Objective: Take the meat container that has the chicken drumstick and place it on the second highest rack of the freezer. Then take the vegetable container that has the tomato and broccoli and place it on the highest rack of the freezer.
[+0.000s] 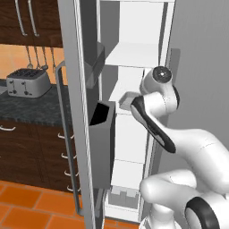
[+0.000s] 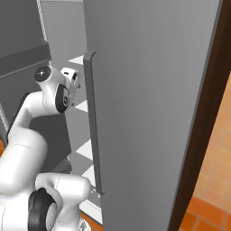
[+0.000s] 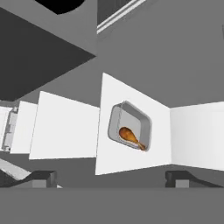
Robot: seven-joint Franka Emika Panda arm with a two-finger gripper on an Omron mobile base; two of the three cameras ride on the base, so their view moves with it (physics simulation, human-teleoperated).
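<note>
The freezer (image 1: pixel 134 27) stands with its left door (image 1: pixel 76 89) swung open. In the hand view the grey meat container (image 3: pixel 130 126) sits on a white rack (image 3: pixel 109 148) with the orange-brown chicken drumstick (image 3: pixel 130 136) lying inside it. My gripper (image 3: pixel 111 179) is open and drawn back from the container, its fingertips (image 3: pixel 41 177) spread wide with nothing between them. From the left base view the container (image 1: pixel 126 101) shows as a grey box on the rack below the upper shelf (image 1: pixel 132 53), partly behind my arm. The vegetable container, tomato and broccoli are out of view.
Two dark-grey door bins (image 1: pixel 102 143) hang on the open door close to my arm. The shut right door (image 2: pixel 149 113) with its long handle (image 2: pixel 92 122) is close on my right. A toaster (image 1: pixel 27 82) stands on the dark counter (image 1: pixel 31 109) to the left.
</note>
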